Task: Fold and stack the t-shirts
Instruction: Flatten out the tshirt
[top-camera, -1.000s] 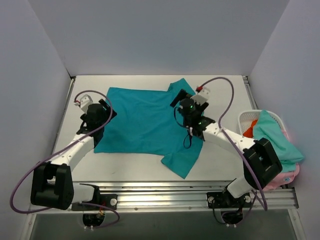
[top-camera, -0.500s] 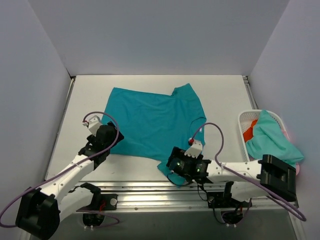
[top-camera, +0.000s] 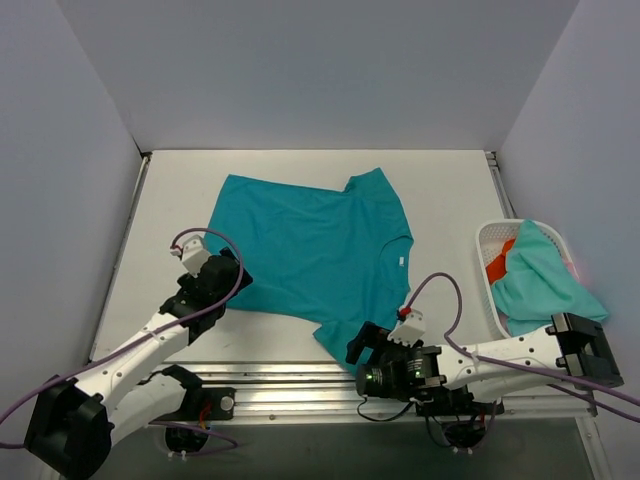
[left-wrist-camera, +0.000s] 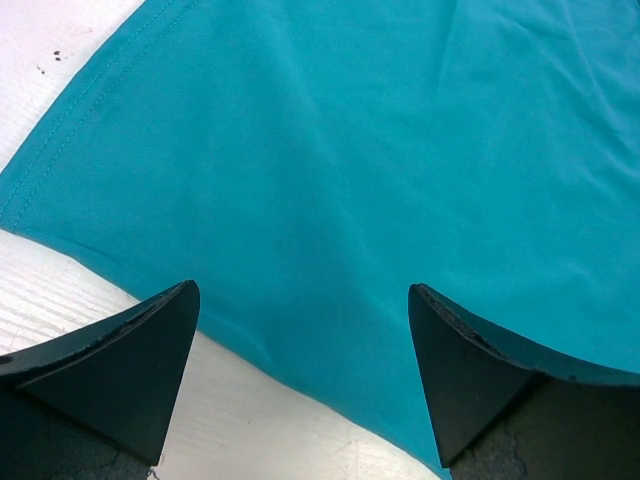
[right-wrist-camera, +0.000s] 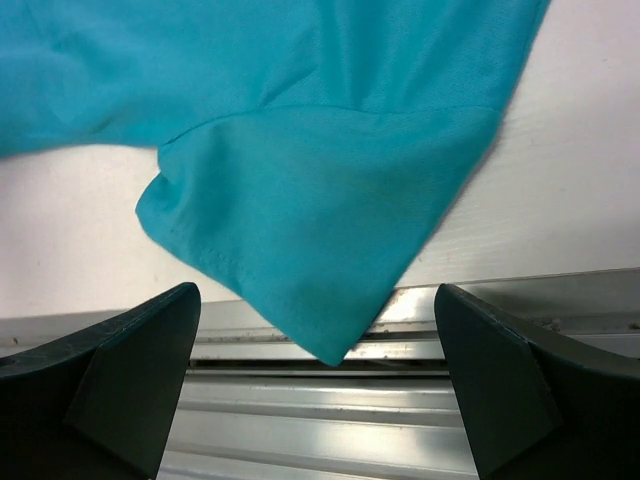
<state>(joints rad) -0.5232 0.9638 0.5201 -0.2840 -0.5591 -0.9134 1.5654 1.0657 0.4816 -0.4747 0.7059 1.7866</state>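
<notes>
A deep teal t-shirt (top-camera: 310, 245) lies spread flat on the white table, one sleeve (top-camera: 335, 338) reaching the near edge. My left gripper (top-camera: 232, 274) hovers open over the shirt's left near edge (left-wrist-camera: 300, 200), both fingers apart with nothing between them (left-wrist-camera: 303, 295). My right gripper (top-camera: 360, 345) is open at the front of the table, facing the sleeve corner (right-wrist-camera: 320, 250) that overhangs the metal rail; its fingers (right-wrist-camera: 317, 300) straddle the corner without touching it. A paler aqua shirt (top-camera: 545, 275) and an orange-red one (top-camera: 500, 262) sit in the basket.
A white lattice basket (top-camera: 490, 235) stands at the table's right edge. Aluminium rails (top-camera: 300, 385) run along the near edge under the arm bases. Grey walls close in the table on three sides.
Both arms have drawn back toward the near edge. The right gripper left the far right sleeve and now sits at the near sleeve corner; the left slid down to the shirt's near left edge.
</notes>
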